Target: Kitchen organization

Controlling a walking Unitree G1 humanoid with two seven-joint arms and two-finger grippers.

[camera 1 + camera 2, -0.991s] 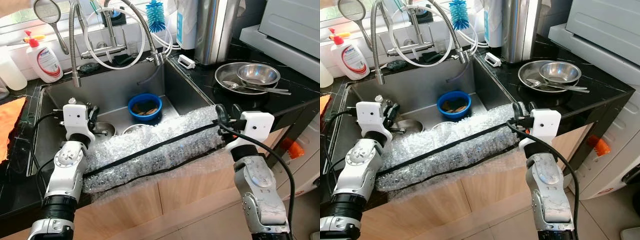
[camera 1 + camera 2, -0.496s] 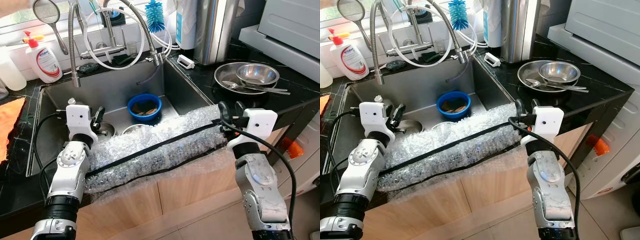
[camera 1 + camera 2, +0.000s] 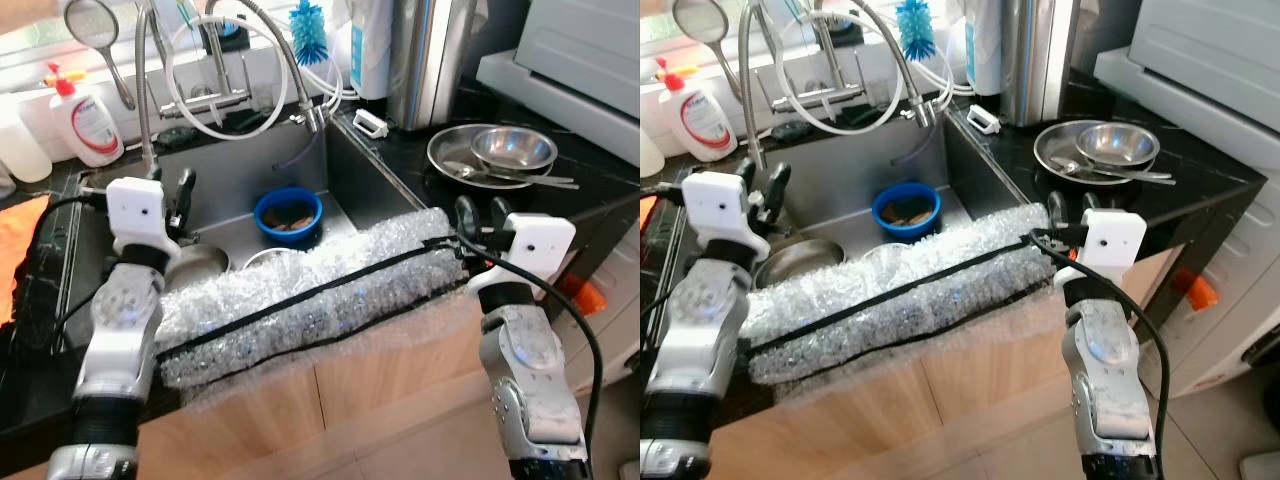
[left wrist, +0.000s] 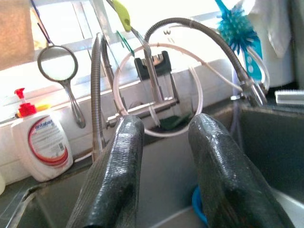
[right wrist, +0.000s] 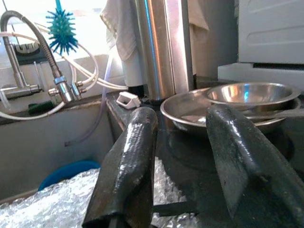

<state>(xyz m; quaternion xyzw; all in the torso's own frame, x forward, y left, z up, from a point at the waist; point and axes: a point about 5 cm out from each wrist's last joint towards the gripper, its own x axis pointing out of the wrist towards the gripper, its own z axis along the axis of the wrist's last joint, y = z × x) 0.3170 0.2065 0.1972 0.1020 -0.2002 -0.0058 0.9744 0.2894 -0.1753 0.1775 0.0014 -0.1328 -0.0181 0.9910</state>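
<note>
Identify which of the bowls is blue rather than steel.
The blue bowl down in the sink, behind the bubble wrap roll. The steel bowl sits in a steel pan on the counter.

Both silver arms are reaching forward, elbows bent, with the left gripper [image 3: 180,190] lifted higher than the right gripper [image 3: 482,216], and each one's two black fingers parted with nothing between them.

We see a black countertop [image 3: 600,205] carrying a steel plate [image 3: 455,150] with a bowl [image 3: 513,148] and what looks like cutlery, while a long bubble-wrap roll [image 3: 310,300] lies across the front edge of the sink [image 3: 230,190].
</note>
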